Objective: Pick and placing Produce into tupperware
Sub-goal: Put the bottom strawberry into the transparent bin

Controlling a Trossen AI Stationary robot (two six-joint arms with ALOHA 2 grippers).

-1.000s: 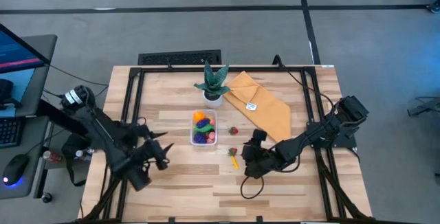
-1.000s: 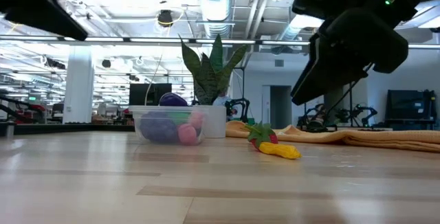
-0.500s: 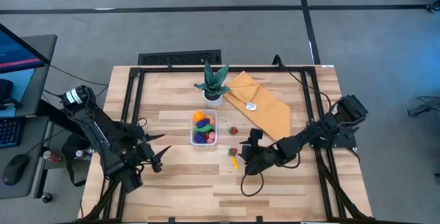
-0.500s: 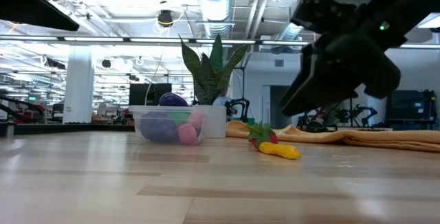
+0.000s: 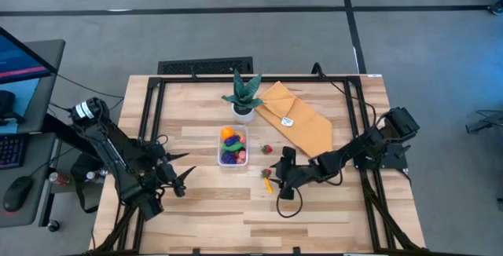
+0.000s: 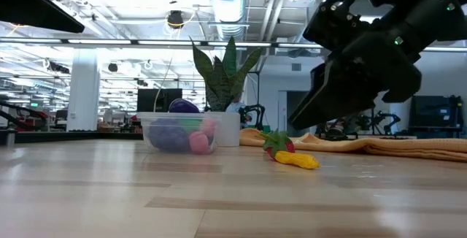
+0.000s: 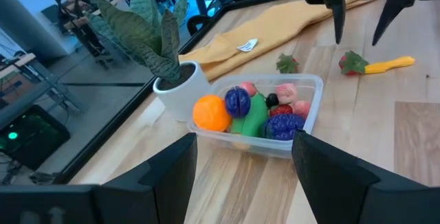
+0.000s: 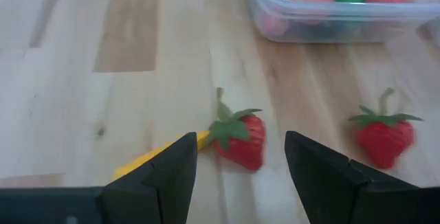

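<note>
The clear tupperware stands mid-table and holds several pieces of produce. Three pieces lie on the wood to its right: a strawberry with a long yellow piece beside it, and a second strawberry nearer the tupperware. My right gripper hangs open just above the first strawberry, slanting down, one finger on either side of it and touching nothing. At the table's left, my left gripper stands open, pointing at the tupperware.
A potted plant in a white pot stands just beyond the tupperware. A mustard-yellow cloth lies at the far right. Bare wood stretches along the near edge and between my left gripper and the tupperware.
My right gripper has come down and tipped its fingers lower, moving toward the table's left over the strawberry and the yellow piece. My left gripper has turned a little. No produce has moved.
</note>
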